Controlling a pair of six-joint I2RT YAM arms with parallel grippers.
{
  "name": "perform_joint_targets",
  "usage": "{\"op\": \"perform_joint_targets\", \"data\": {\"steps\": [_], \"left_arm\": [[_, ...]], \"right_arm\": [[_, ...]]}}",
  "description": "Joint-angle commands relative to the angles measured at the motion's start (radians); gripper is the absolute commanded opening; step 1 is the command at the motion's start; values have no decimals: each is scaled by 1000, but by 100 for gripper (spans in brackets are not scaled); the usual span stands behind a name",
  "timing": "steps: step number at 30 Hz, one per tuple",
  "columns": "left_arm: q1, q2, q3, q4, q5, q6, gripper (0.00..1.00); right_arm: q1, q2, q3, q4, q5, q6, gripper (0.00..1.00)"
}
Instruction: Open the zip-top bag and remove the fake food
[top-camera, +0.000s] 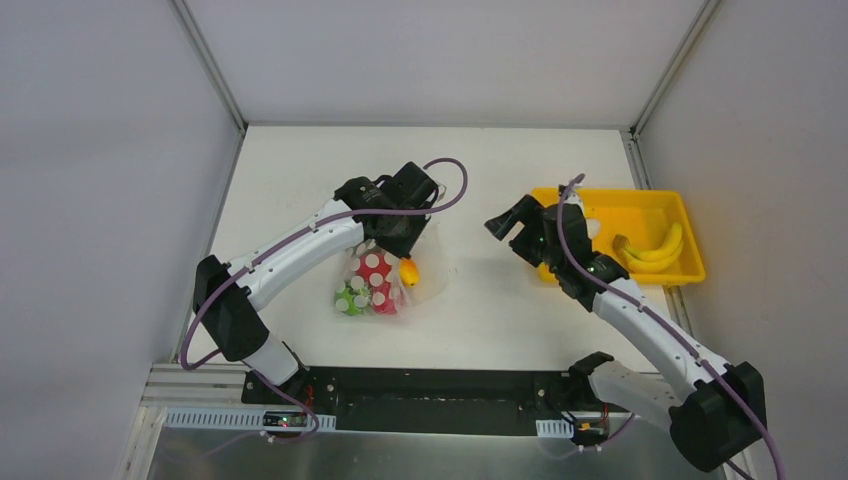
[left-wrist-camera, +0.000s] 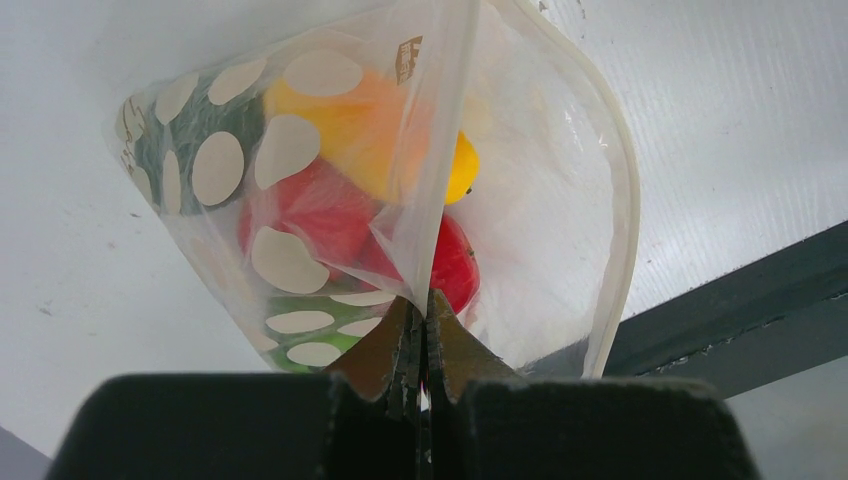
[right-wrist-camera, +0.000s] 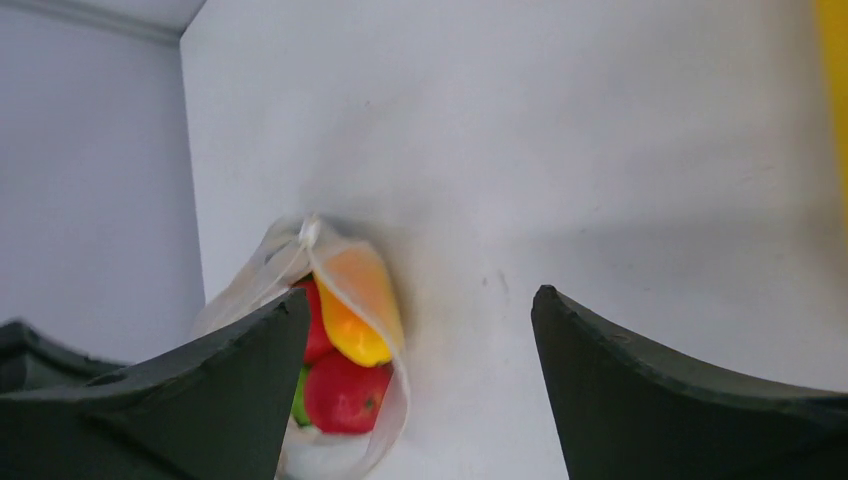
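While our left hand (left-wrist-camera: 422, 305) pinches one lip of the bag (left-wrist-camera: 550, 220), its mouth faces our wide-open right hand (right-wrist-camera: 420, 295) nearby.

Lab robot cell: white table (top-camera: 480, 325), plain grey panel walls (top-camera: 100, 150), aluminium framing (top-camera: 208, 60).

White table (top-camera: 500, 310), dotted zip-top bag (top-camera: 375, 280) left of centre, yellow tray (top-camera: 650, 205) at right

Top external: fixed, high behind the arm bases, looking down on the whole bench (top-camera: 500, 300). Left wrist: looks along the left gripper (left-wrist-camera: 421, 305), tight against the zip-top bag (left-wrist-camera: 330, 180). Right wrist: looks past the right gripper (right-wrist-camera: 418, 295) towards the bag, farther off. All three views share the bag.
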Motion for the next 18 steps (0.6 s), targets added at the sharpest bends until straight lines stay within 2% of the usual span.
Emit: {"op": "perform_joint_targets", "data": {"steps": [1, 9, 15, 18], "left_arm": [[-5, 5, 37, -17, 36, 3, 0], [-6, -5, 31, -5, 77, 3, 0], [-5, -30, 14, 24, 115, 2, 0], [-5, -25, 19, 17, 115, 2, 0]], "right_arm": [[140, 22, 0, 152, -77, -46, 83], [329, 247, 35, 330, -132, -10, 76], [398, 430, 69, 485, -191, -17, 72], [421, 500, 94, 504, -179, -33, 69]]}}
